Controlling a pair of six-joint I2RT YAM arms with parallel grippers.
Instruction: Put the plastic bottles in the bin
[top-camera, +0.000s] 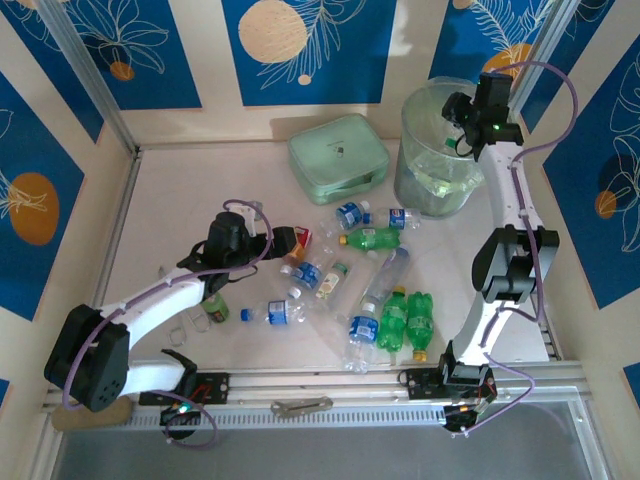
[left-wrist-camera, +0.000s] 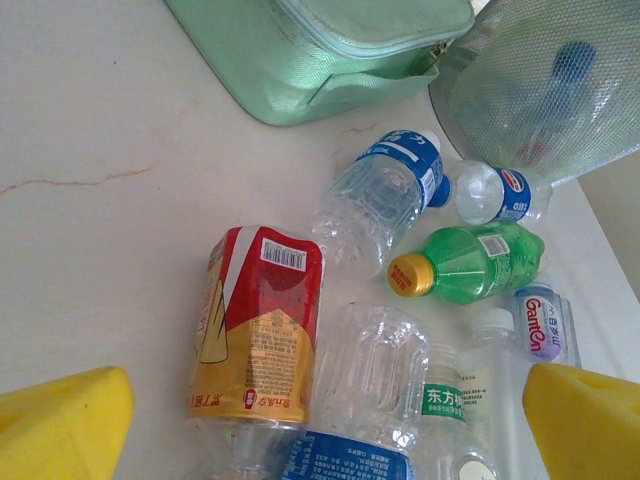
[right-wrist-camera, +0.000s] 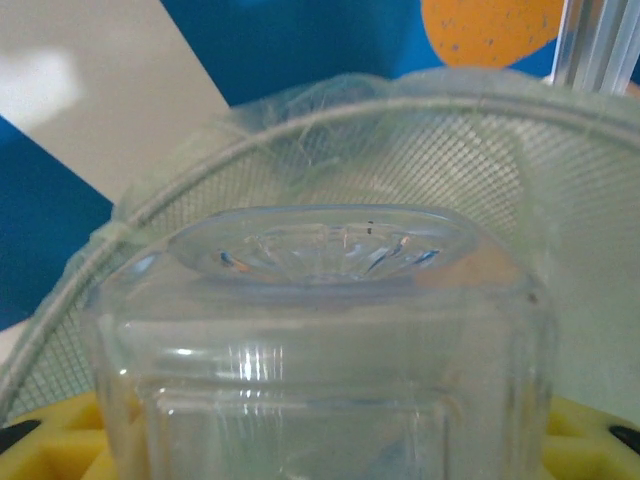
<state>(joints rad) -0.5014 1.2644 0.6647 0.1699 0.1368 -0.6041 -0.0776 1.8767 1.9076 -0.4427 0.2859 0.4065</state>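
Fig.: drop-off step. Your R pincer (top-camera: 463, 112) hangs over the bin (top-camera: 415, 165) at the far right of the desk (top-camera: 190, 190). It is clenched on a clear bottle (right-wrist-camera: 320, 330), base toward the wrist cam, w/ the bin's mesh wall behind. Next move, as judged: release so the bottle falls inside the rim. Your L pincer (left-wrist-camera: 322, 425), jaws spread wide & grasping nothing, sits low over the red-labelled bottle (left-wrist-camera: 262, 320) in the mid-desk pile, near a green bottle (left-wrist-camera: 470, 265). Next for L: descend, straddle the red label, close.
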